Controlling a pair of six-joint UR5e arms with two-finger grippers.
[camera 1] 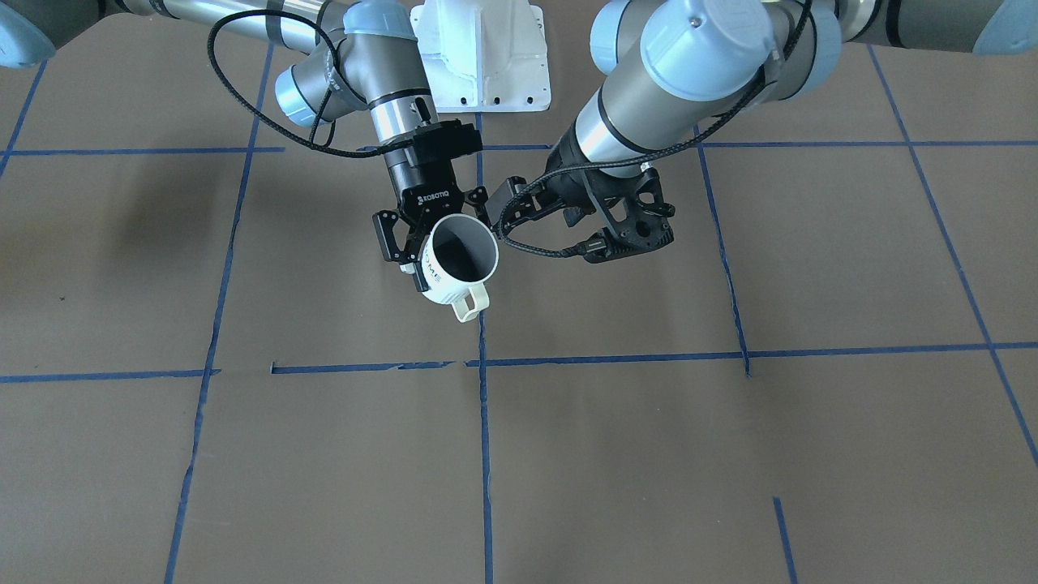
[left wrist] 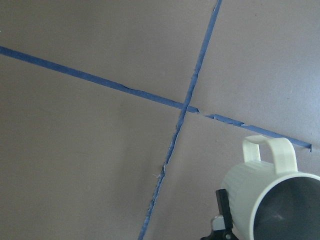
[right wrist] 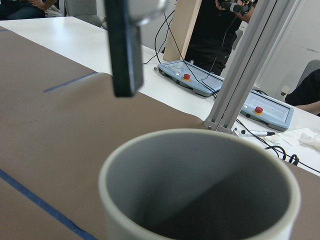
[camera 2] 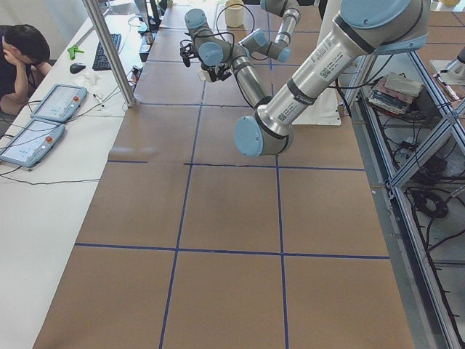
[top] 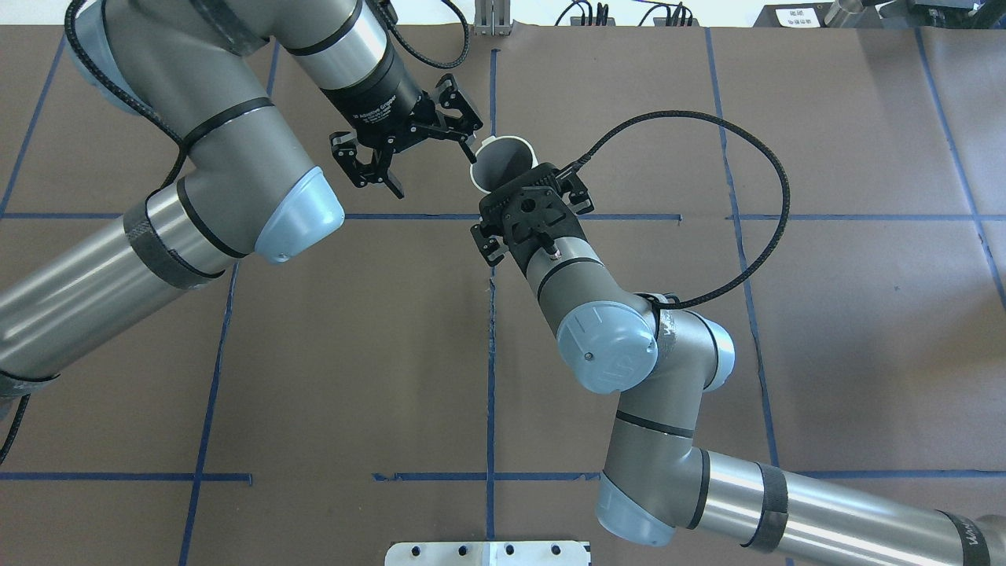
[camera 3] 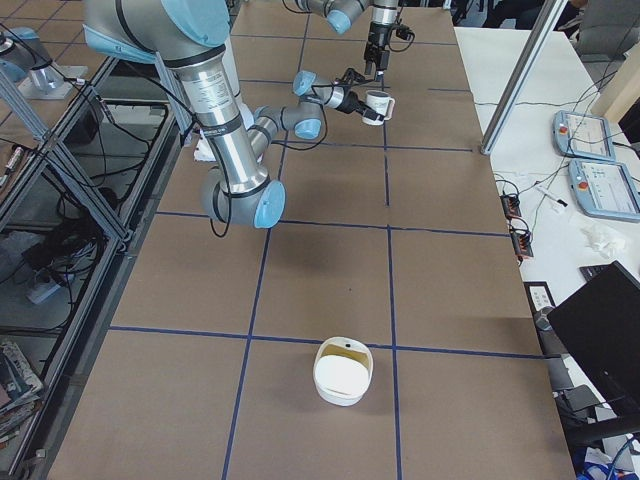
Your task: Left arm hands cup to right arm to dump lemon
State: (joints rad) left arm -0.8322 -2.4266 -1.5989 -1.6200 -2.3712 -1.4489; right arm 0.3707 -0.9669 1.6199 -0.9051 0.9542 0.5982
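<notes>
In the overhead view the left arm (top: pixel 196 181) comes in from the left and reaches toward the middle of the brown worktop (top: pixel 864 314). The left gripper (top: pixel 431 161) has its jaws spread wide and holds nothing. One finger sits just beside the rim of the cup (top: pixel 503 161), and whether it touches I cannot tell.

The cup is off the worktop, above a crossing of the blue tape lines (top: pixel 491 354). It is tilted, with its grey inside showing. In the front-facing view its handle (camera 1: pixel 470 304) points away from the robot.

The right gripper (camera 1: pixel 450 247) has its jaws closed on the cup's body, one finger pressed on the lettered side. The right arm (top: pixel 676 472) runs off to the lower right.

In the right side view a white bowl (camera 3: pixel 343 375) rests on the worktop, well apart from both grippers.
</notes>
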